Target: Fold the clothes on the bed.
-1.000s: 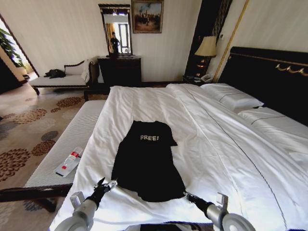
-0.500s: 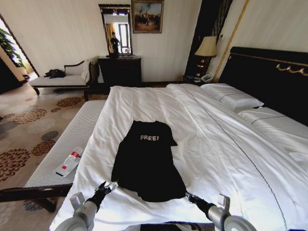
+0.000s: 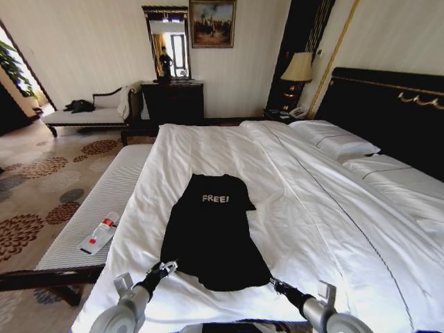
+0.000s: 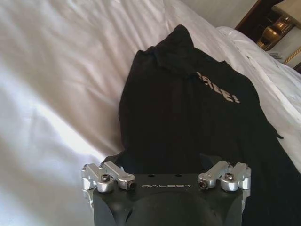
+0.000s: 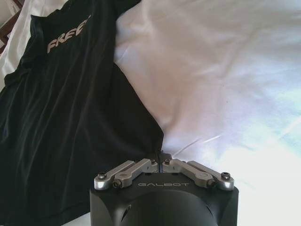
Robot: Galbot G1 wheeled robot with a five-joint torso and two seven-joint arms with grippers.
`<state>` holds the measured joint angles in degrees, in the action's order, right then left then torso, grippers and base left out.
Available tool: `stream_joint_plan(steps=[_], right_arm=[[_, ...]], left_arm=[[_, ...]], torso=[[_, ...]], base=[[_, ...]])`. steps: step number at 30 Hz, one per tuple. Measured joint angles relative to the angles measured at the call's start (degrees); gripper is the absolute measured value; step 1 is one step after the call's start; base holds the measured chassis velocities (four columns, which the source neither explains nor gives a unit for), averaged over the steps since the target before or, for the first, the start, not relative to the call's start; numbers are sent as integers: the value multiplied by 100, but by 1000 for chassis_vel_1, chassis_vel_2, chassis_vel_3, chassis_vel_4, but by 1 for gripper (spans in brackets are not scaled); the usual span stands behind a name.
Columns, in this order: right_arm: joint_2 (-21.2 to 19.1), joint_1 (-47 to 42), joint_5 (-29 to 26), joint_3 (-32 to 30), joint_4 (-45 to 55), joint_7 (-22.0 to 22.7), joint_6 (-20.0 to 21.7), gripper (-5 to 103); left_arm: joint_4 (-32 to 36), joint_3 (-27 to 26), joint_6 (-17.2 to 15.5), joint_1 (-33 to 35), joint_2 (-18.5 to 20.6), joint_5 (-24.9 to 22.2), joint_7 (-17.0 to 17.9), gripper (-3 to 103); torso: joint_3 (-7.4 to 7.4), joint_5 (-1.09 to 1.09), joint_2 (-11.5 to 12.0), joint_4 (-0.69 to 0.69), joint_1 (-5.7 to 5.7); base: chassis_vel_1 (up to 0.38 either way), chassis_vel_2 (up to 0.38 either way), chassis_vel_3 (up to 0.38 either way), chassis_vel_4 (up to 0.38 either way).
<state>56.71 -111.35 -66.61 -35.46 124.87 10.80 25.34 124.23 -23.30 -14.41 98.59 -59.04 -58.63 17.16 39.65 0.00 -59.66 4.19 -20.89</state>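
progress: right sleeve sticks out, final fold pending | black T-shirt (image 3: 211, 232) flat on bed (image 3: 333, 208) | left claw (image 3: 165, 267) spread at near-left hem | right claw (image 3: 275, 282) pinching near-right hem corner

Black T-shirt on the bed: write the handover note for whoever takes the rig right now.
Left gripper: open, at the near left hem corner of the black T-shirt.
Right gripper: shut at the near right hem edge; whether fabric is pinched cannot be told.
Shirt: lies lengthwise on the white bed, FREE! lettering up and towards the far end, sides spread out.
Done: laid out flat.
Left: grip both hem corners, fold hem towards collar.
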Motion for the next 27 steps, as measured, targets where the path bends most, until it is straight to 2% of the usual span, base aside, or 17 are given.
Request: stream_joint_plan(steps=[1,2,5,6,10,12,15,18,20,22,23,24,27], right_arm=[[7,-8,15,0,0,0,-5,0],[7,-8,15,0,0,0,-5,0],[22,-14,32,-31,0,3,-14,0],[22,-14,32,-31,0,3,-14,0],[29,-12,7,-80,4,20,-18,0],[30,-12,7,-81,4,22,-18,0],[46,-11,12,-77,15,48,-23,0],[53,-13,23,-75,22,54,-31,0],[61,-27,43,-76,23,59,-48,0],[63,-34,54,-76,19,59,-58,0],[65,-35,62,-76,13,59,-65,0],[73,-34,75,-72,5,59,-79,0],[91,-23,89,-47,3,60,-88,0]], left_arm=[[-8,85,0,-86,-7,16,51,90],[-8,85,0,-86,-7,16,51,90],[-94,324,-6,-274,-27,97,162,74],[-94,324,-6,-274,-27,97,162,74],[-118,505,-16,-401,-73,169,289,52],[-117,522,-17,-410,-78,175,299,52],[-108,687,-36,-480,-146,293,385,36],[-71,710,-37,-483,-163,354,410,30],[54,685,-37,-449,-150,375,445,20],[112,652,-37,-420,-126,374,459,20],[147,628,-37,-399,-105,372,466,9],[190,589,-37,-368,-68,364,469,4],[197,557,-37,-362,-47,348,470,2]], torso=[[0,1,0,0,0],[0,1,0,0,0],[0,1,0,0,0],[0,1,0,0,0],[0,1,0,0,0],[0,1,0,0,0],[0,1,0,0,0],[0,0,0,0,0],[0,0,0,0,0],[0,1,0,0,0],[0,1,0,0,0],[0,1,0,0,0],[0,1,0,0,0]], base=[[0,0,0,0],[0,0,0,0],[0,0,0,0],[0,0,0,0],[0,0,0,0],[0,0,0,0],[0,0,0,0],[0,0,0,0],[0,0,0,0],[0,0,0,0],[0,0,0,0],[0,0,0,0],[0,0,0,0]])
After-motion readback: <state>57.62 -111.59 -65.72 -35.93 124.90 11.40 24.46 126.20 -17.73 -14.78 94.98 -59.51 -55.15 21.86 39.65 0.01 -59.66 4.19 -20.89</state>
